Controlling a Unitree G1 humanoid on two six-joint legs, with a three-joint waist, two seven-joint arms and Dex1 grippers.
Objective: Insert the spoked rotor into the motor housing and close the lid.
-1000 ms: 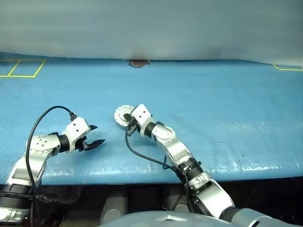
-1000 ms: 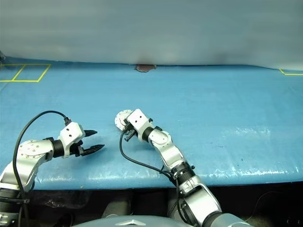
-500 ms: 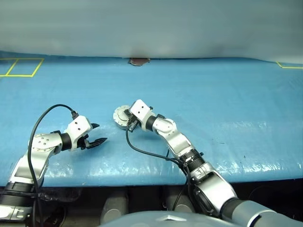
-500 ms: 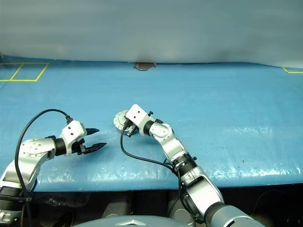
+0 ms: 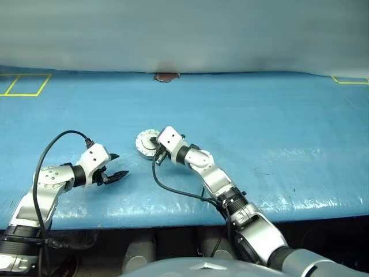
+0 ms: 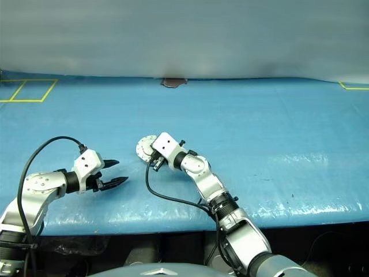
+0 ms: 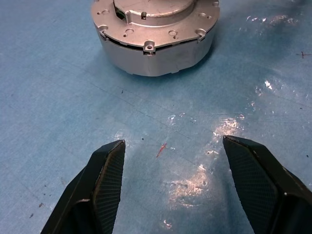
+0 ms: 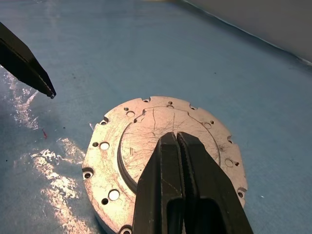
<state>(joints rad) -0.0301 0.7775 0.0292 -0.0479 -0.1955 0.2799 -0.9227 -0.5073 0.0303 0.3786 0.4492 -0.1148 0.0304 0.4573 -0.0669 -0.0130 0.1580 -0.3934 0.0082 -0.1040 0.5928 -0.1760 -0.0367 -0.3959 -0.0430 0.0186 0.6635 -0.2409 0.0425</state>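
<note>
The motor housing (image 7: pixel 157 54), a short silver cylinder, stands on the blue table a little left of centre (image 5: pixel 145 144). The lid (image 8: pixel 146 141), a grey disc with a scalloped edge and small holes, lies flat on top of it. My right gripper (image 8: pixel 174 137) is shut, its tips over the middle of the lid with nothing between them. My left gripper (image 5: pixel 120 164) hovers open just above the table to the left of the housing, pointing at it from a short distance. The spoked rotor is hidden.
The blue cover (image 5: pixel 265 127) spans the whole table, its front edge close to me. Yellow tape squares (image 5: pixel 26 84) mark the far left corner, and another tape mark (image 5: pixel 349 81) the far right. A dark reddish patch (image 5: pixel 166 76) sits at the back edge.
The head camera has shifted slightly. Both grippers stay where they were relative to the housing, the left one open and the right one shut.
</note>
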